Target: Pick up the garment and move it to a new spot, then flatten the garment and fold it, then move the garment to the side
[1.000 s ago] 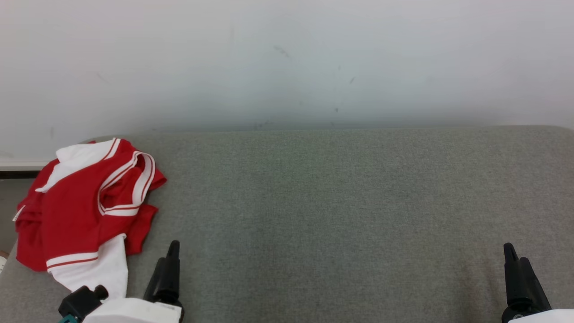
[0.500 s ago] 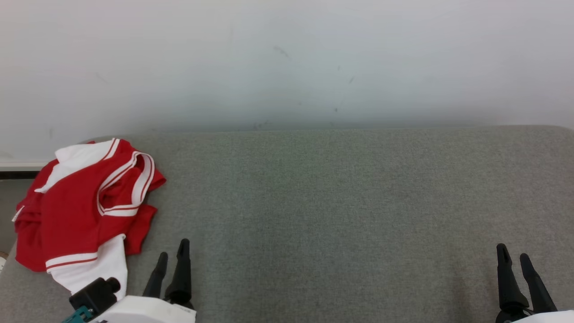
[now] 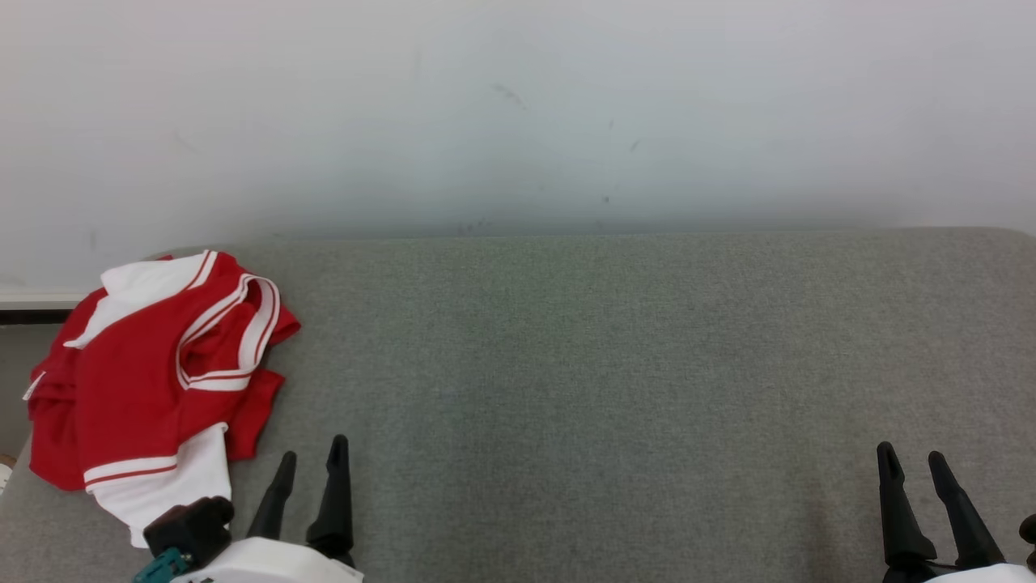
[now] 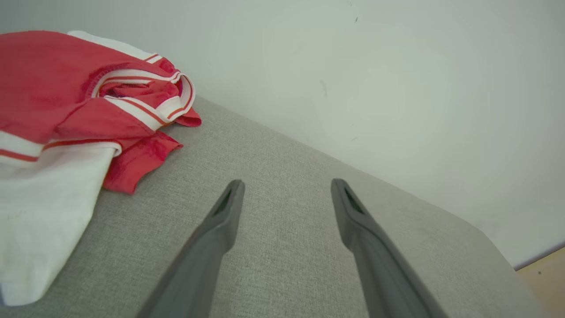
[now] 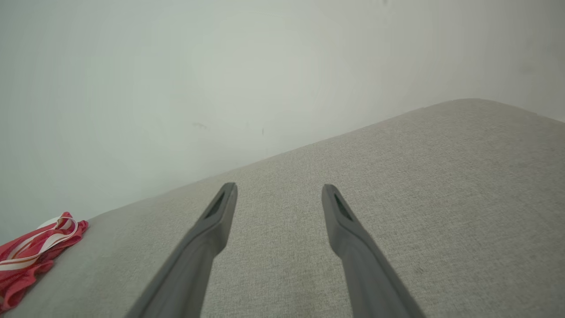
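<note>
A crumpled red garment (image 3: 137, 372) with white panels and striped trim lies in a heap at the left end of the grey padded surface (image 3: 607, 364). In the left wrist view the garment (image 4: 66, 110) sits up and to the left of my fingers. My left gripper (image 3: 312, 453) stands open just right of the garment's lower edge, nothing between its fingers (image 4: 225, 212). My right gripper (image 3: 910, 457) is open at the far right, well away from the cloth. The right wrist view catches a corner of the garment (image 5: 31, 251) at the lower left.
A pale wall (image 3: 518, 113) rises directly behind the grey surface. The surface ends at a rounded edge (image 4: 494, 238) with a strip of wooden floor (image 4: 545, 274) beyond it. A ledge (image 3: 32, 301) shows at the far left beside the garment.
Both grippers have stayed open. The left one has shifted slightly right and the right one slightly left. The garment lies as before.
</note>
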Robot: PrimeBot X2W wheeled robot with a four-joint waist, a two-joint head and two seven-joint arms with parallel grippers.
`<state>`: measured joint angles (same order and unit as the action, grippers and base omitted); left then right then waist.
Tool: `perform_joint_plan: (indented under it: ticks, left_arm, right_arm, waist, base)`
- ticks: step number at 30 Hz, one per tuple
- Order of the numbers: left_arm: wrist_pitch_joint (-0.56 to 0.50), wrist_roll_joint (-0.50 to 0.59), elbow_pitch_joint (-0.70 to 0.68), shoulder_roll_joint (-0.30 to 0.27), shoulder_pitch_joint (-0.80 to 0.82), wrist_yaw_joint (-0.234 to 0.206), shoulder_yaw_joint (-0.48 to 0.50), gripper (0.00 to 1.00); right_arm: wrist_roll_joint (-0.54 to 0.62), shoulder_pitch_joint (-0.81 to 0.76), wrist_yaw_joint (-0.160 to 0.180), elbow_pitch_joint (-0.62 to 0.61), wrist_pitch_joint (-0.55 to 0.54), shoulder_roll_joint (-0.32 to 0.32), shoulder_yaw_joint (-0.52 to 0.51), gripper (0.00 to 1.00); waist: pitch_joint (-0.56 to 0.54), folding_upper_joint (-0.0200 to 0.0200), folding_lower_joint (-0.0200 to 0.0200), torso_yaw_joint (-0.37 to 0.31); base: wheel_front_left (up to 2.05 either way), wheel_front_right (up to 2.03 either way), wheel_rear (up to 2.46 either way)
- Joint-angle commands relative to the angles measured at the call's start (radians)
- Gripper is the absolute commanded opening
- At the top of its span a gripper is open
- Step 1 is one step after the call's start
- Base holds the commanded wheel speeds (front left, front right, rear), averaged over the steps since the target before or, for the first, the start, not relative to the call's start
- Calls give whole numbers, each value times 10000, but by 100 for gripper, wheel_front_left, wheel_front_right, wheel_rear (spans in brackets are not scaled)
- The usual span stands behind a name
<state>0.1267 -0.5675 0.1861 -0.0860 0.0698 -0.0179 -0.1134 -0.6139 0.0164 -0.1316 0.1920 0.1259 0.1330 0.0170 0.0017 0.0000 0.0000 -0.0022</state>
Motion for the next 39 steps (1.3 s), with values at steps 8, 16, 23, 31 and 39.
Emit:
perform_joint_plan:
  ticks: [8,16,23,31,39]
  left_arm:
    - [300,1216,-124,-358,-79,-252,-351,100]
    - [504,2009,-125,-535,-126,-474,-658,100]
    - [661,2653,-148,-639,-154,-697,-853,100]
    - [809,3228,-116,-730,-227,-846,-1028,100]
    - [992,3770,-71,-743,-282,-943,-1131,100]
  right_arm:
    - [1004,-86,10,-109,311,192,190,100]
    - [1727,-123,11,-41,511,201,294,100]
    - [2182,-175,12,80,669,193,329,100]
    - [2552,-238,13,158,816,104,269,100]
    - [2982,-316,14,226,988,-24,141,100]
  waist:
    - [-29,0,0,42]
    - [-23,0,0,42]
    - [-19,0,0,37]
    - [-25,0,0,32]
    - [-19,0,0,54]
  base:
    - [0,0,0]
    - [0,0,0]
    - [0,0,0]
    - [0,0,0]
    - [0,0,0]
